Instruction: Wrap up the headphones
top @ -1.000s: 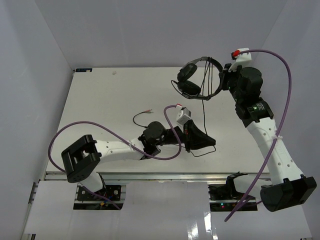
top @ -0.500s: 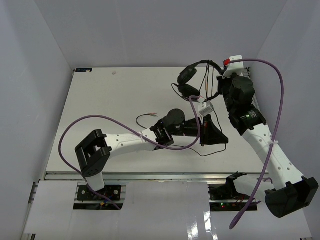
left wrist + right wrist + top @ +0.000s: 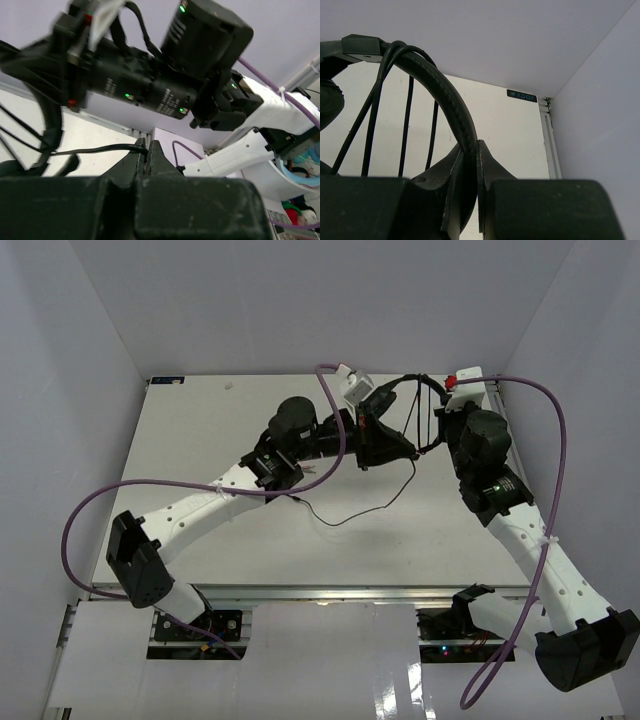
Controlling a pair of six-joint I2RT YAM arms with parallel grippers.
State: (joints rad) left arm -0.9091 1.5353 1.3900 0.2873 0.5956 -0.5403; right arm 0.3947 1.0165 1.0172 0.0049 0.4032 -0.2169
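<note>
- Left gripper [image 3: 146, 152]: fingers clenching on thin cord [image 3: 100, 149].
- Slack cord is trailing across table [image 3: 180, 440]; plug end probably lying there, too small to confirm.
- Headphones [image 3: 445, 95] are hanging raised at far right corner, cord strands crossing arch.
- Right gripper [image 3: 468, 165]: fingers clamping headband [image 3: 462, 130].
- Judgement: the left arm should be keeping the cord taut while circling the band, the right arm staying rigid.

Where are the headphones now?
The headphones are at the table's far right in the top view, headband clamped in the right gripper, with the left gripper beside them pinching the cord.
</note>
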